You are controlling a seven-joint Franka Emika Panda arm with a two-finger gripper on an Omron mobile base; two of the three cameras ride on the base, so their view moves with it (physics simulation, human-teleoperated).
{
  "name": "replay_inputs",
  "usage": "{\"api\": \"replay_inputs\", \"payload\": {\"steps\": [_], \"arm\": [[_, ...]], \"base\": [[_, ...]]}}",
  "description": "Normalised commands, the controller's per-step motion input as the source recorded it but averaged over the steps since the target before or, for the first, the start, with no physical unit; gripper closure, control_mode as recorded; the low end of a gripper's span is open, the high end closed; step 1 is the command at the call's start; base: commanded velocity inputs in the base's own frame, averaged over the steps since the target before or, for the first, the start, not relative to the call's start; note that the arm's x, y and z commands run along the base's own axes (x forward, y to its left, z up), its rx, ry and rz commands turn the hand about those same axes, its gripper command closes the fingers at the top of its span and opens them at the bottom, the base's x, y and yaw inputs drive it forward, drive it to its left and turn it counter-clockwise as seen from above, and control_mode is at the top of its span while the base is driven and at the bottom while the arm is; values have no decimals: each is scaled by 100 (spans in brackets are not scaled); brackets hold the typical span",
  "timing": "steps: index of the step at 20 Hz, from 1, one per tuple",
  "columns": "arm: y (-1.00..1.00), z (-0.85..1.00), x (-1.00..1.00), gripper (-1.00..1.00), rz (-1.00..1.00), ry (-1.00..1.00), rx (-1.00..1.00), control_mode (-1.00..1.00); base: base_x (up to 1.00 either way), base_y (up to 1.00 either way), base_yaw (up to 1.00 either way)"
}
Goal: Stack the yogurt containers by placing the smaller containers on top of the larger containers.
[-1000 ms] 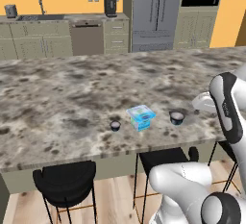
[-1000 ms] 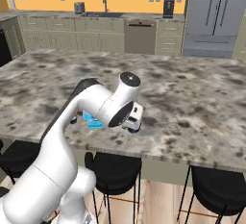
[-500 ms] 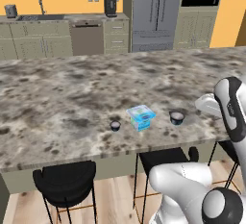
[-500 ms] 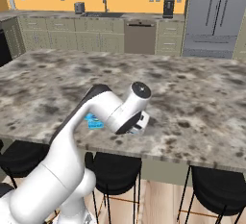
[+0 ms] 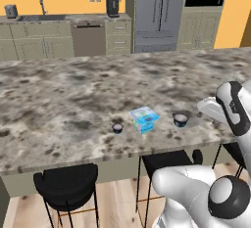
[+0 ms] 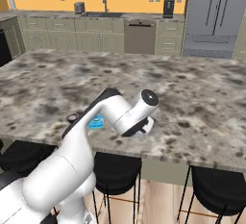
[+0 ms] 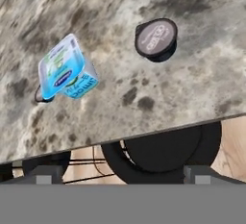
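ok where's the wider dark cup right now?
In the left base view the wider dark cup stands on the counter near its front edge, right of the blue yogurt box and apart from it.

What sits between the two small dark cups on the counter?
The blue yogurt box, between the smaller cup and the wider cup, touching neither, in the left base view.

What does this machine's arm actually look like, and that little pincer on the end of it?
The arm is glossy white, built of thick rounded tube-like segments that bulge at each bend. The joints carry dark grey to black round caps, one plain on the elbow. No loose cables show. The pincer ends in two small, blocky dark grey finger tips.
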Motion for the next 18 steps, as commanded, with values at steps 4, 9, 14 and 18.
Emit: {"api": "replay_inputs", "payload": {"steps": [4, 9, 14, 18], "arm": [[-1, -19, 39, -100, -4, 0, 4, -100], [-5, -18, 39, -100, -3, 0, 3, -100], [-14, -22, 25, -100, -3, 0, 2, -100], [-6, -17, 25, -100, -3, 0, 1, -100]], "base": [[0, 0, 0], [0, 0, 0], [0, 0, 0], [0, 0, 0]]}}
